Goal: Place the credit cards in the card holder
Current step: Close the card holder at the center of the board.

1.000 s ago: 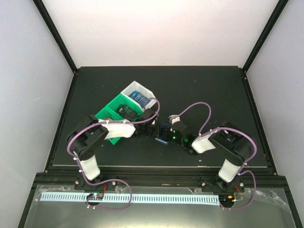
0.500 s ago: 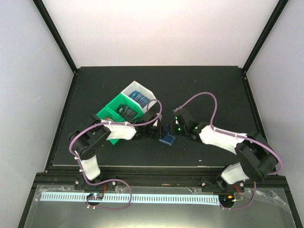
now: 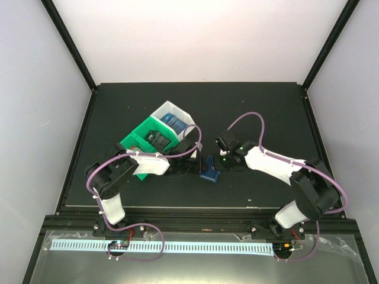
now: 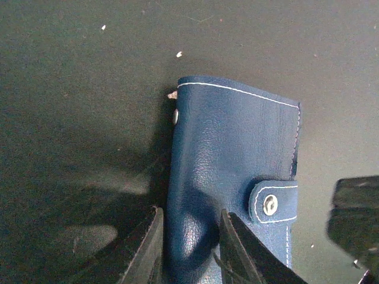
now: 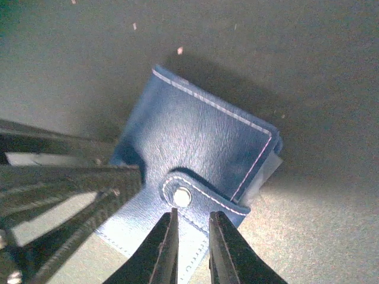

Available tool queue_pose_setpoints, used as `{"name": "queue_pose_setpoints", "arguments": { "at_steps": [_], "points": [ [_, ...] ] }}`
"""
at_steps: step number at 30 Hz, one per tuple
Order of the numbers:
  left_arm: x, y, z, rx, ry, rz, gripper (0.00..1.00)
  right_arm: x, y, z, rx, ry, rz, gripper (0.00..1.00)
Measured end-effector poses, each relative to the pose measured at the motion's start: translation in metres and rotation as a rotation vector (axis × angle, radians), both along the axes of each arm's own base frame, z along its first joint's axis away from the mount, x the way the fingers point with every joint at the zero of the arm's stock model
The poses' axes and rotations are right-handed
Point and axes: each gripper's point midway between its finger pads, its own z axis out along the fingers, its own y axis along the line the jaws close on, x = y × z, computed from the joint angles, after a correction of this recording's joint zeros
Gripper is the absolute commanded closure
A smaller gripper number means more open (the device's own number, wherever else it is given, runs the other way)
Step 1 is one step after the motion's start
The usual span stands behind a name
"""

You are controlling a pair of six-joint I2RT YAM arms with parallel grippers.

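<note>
The card holder [image 4: 231,154] is a dark blue folded wallet on the black mat [image 3: 260,112], its snap tab [image 5: 204,192] fastened. My left gripper [image 4: 190,236] is shut on the wallet's near left part, which bulges between the fingers. My right gripper [image 5: 192,228] hovers just below the snap with its jaws a narrow gap apart and the tab's strap showing between them. From above, the card holder [image 3: 209,172] lies between the left gripper [image 3: 197,164] and the right gripper [image 3: 220,158]. Credit cards [image 3: 173,121] stand in the bin behind, blue ones and dark ones [image 3: 157,138].
A green-and-white bin [image 3: 142,133] sits behind the left arm, close to its wrist. A pale edge [image 5: 269,168] pokes out of the wallet's open side. The mat's raised black frame [image 3: 323,148] bounds the work area.
The right gripper, already at the wallet before, has lifted and drawn back a little to the right; its jaws parted from shut. The left gripper stayed on the wallet, which shifted slightly.
</note>
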Motion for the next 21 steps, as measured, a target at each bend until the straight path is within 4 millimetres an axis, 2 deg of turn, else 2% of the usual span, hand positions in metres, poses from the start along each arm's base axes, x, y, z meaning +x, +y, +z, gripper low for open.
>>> {"name": "queue_pose_setpoints", "arguments": {
  "at_steps": [6,15,21],
  "points": [
    [0.0,0.0,0.0,-0.003,0.005,0.003,0.72,-0.015,0.002,-0.02,-0.037,0.091,0.049,0.9],
    [-0.001,-0.001,0.0,-0.005,0.007,0.0,0.72,-0.01,0.008,-0.022,-0.045,0.093,0.053,0.86],
    [-0.001,-0.001,0.0,-0.005,0.008,0.0,0.72,-0.007,0.008,-0.028,-0.067,0.098,0.049,0.88]
  ]
}}
